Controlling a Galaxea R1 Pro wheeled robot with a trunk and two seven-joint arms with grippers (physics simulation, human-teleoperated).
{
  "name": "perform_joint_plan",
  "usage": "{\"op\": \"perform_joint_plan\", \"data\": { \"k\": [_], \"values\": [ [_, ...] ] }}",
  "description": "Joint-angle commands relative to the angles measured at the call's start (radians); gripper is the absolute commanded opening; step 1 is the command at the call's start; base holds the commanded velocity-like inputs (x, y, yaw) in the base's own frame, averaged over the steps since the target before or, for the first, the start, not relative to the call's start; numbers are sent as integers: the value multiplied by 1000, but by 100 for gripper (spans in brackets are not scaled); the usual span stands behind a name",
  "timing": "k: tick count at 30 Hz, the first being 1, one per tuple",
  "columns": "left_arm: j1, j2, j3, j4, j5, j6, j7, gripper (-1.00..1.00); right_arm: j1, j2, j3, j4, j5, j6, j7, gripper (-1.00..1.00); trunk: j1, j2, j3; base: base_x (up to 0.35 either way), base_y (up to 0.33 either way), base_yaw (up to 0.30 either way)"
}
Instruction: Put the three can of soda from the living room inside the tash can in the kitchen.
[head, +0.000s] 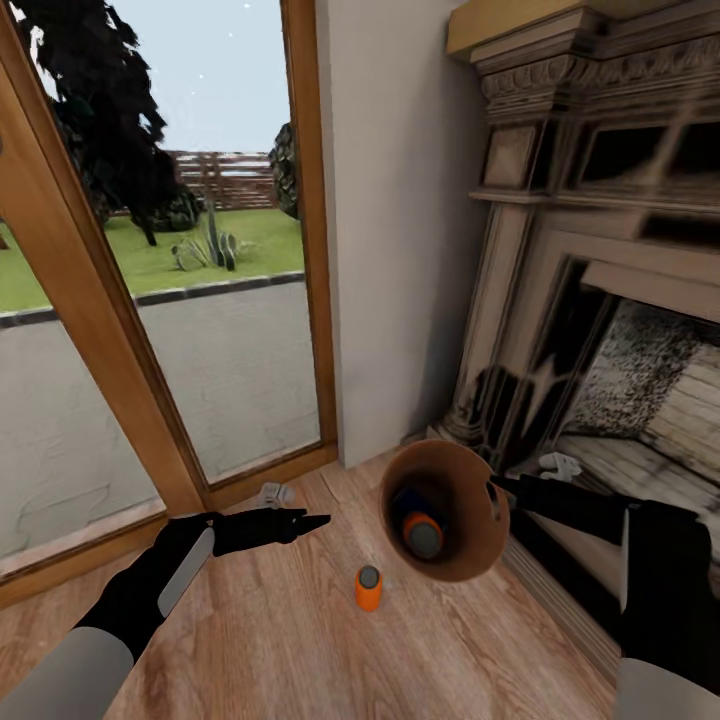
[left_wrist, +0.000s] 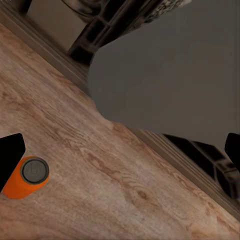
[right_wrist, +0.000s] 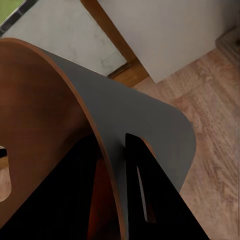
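While the right gripper (head: 497, 487) is pinching the trash can (head: 455, 480) rim w/ two cans inside, the last orange can (head: 368, 588) is standing upright on the floor, just ahead-right of the nearer, spread-open left gripper (head: 318, 521).

The right gripper (head: 497, 487) holds the bin (head: 470, 560) tilted by its rim (two cans inside). One orange can (head: 368, 588) stands on the floor (head: 270, 640) near the open left gripper (head: 318, 521).
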Motion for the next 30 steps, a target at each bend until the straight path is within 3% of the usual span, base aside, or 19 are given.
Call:
{"op": "perform_joint_plan", "data": {
  "k": [1, 11, 30],
  "values": [
    [0, 0, 0, 0, 0, 0, 0, 100, 0, -4, 0, 0, -20, 13, 3, -100, 0, 0, 0, 0, 0, 0],
    [0, 0, 0, 1, 0, 0, 0, 100, 0, -10, 0, -1, -21, 13, 5, -100, 0, 0, 0, 0, 0, -12],
    [0, 1, -1, -1, 0, -1, -3, 100, 0, -11, 0, -1, -21, 13, 5, -100, 0, 0, 0, 0, 0, -204]
  ]
}}
